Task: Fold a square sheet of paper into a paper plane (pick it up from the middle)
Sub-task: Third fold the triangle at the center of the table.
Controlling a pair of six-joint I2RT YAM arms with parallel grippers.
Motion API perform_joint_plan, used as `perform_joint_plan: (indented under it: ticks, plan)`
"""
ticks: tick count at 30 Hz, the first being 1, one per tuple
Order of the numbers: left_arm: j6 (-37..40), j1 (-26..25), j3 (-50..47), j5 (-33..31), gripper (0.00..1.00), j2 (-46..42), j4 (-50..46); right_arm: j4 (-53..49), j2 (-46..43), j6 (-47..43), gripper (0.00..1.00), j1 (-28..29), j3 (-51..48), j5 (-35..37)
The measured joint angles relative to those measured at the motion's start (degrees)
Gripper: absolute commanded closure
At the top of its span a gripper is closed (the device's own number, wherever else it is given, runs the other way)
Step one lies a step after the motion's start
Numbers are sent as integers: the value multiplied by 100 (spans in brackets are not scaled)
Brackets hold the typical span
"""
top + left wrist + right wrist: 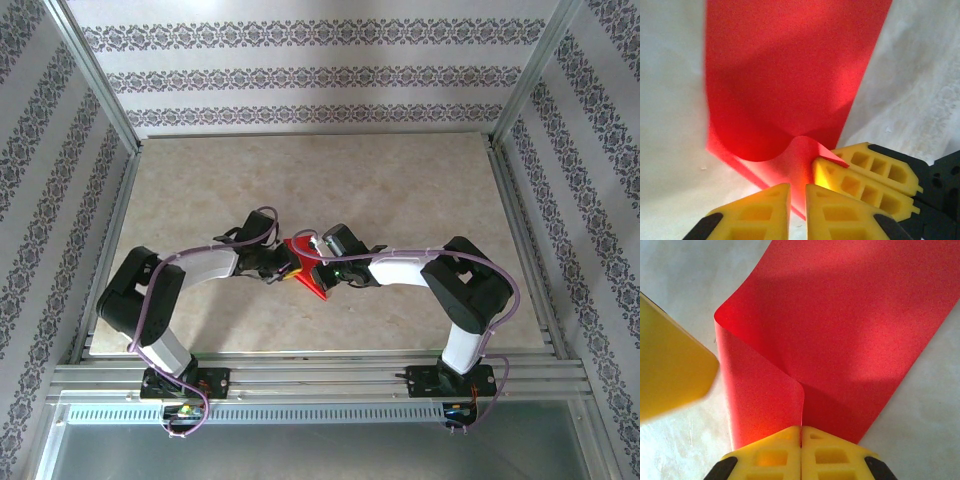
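Observation:
The square sheet of paper point(313, 284), bright red, lies mid-table between both grippers and is bent rather than flat. My right gripper point(801, 432) is shut on a raised ridge of the sheet point(850, 325), one flap curling up to its left. In the left wrist view the right gripper's yellow fingers point(865, 170) pinch a lifted corner of the sheet point(790, 75). My left gripper point(797, 200) sits at the sheet's near edge, jaws a narrow slit apart, red paper showing through the slit. From above, left gripper point(283, 268) and right gripper point(322, 262) nearly touch.
The beige marbled table point(400, 180) is boxed in by patterned walls and aluminium posts. A metal rail point(320, 375) runs along the near edge by the arm bases. A blurred yellow finger of the left gripper point(670, 375) crowds the right wrist view.

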Motion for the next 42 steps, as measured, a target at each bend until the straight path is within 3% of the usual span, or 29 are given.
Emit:
perform_joint_plan:
  ticks: [7, 42]
  plan:
    - [-275, -153, 2, 205, 90, 348, 623, 0, 4, 2, 93, 0, 2, -2]
    - [-125, -160, -35, -17, 93, 581, 581, -22, 57, 94, 93, -35, 63, -42]
